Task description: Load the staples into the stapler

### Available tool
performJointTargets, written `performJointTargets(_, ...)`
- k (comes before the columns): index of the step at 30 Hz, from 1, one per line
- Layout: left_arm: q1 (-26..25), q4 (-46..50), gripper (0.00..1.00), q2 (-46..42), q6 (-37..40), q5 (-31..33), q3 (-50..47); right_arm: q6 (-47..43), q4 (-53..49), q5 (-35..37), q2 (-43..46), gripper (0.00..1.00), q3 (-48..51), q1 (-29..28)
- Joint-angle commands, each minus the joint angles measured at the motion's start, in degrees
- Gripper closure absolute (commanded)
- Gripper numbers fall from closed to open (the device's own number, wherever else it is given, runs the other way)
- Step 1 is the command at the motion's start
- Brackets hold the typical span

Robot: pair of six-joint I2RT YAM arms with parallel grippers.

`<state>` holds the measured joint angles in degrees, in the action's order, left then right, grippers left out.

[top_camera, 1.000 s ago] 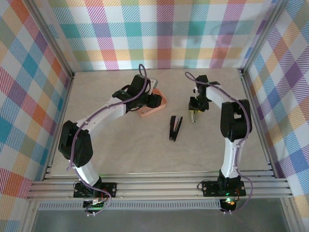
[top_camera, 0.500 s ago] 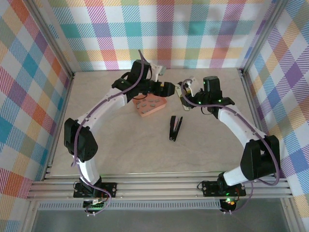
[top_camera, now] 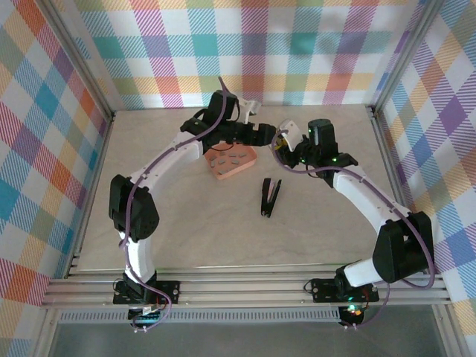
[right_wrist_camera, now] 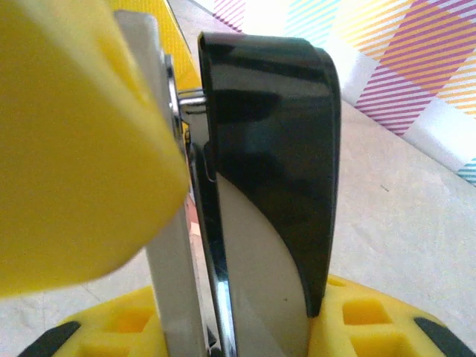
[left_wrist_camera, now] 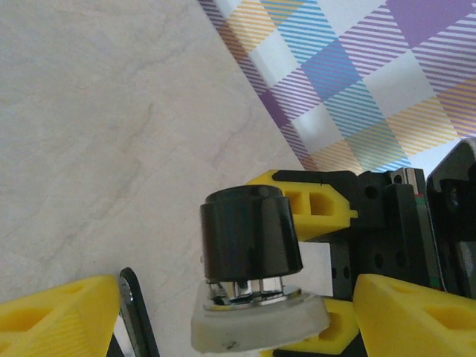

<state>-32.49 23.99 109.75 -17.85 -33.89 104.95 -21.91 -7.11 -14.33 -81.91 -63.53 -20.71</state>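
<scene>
The right gripper [top_camera: 288, 146] is clamping a small black-and-white stapler [left_wrist_camera: 249, 242] above the far middle of the table [top_camera: 186, 230], with its yellow fingers [right_wrist_camera: 74, 149] closed on the body. The left gripper [top_camera: 268, 136] is facing the stapler's end with its jaws spread wide, gripping nothing that can be seen. The staples [top_camera: 224, 157] are lying loose in the salmon tray [top_camera: 223, 176] just beside and below the left wrist, and none looks loaded yet. The step in hand is probably opening the stapler. The left fingers [left_wrist_camera: 416, 316] should be closing only on the black top, clear of the right gripper crowding its sides, and lifting about the hinge while the right is holding firm. Room is tight here, with the back wall [top_camera: 297, 67] near and the tray close underneath. A black hinged tool [top_camera: 269, 197] is lying nearer the bases, and beyond it bare tabletop is offering free space.
</scene>
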Motion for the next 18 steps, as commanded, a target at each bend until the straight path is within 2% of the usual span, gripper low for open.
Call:
performJointTargets(1,-0.2,-1.1,0.24,1.5,-2.2,-0.4,2.5,-1.5,5.3,-1.5,1.9,0.71,-1.5,-1.6)
performJointTargets(4,-0.2,-0.9,0.26,1.7,-2.2,-0.5,2.8,-0.7,5.8,-0.6,1.8,0.71,-1.6,-2.0)
performJointTargets(7,-0.2,0.0,0.19,2.3,-2.3,0.3,3.5,-0.3,6.3,0.3,1.6,0.72,-2.0,-2.3)
performJointTargets(9,-0.1,0.8,0.19,2.4,-2.5,1.6,3.7,-0.1,6.6,0.4,1.7,0.72,-2.0,-2.4)
performJointTargets(12,0.0,0.5,0.24,2.6,-2.6,1.6,3.7,-0.3,6.7,0.0,1.8,0.72,-1.8,-2.4)
performJointTargets(15,0.0,-0.7,0.24,2.7,-2.8,1.6,3.6,0.1,6.9,-0.9,2.1,0.72,-1.4,-2.4)
performJointTargets(18,0.0,-3.2,0.38,2.8,-3.9,0.1,3.4,1.2,7.1,-0.6,2.1,0.72,-1.2,-2.4)
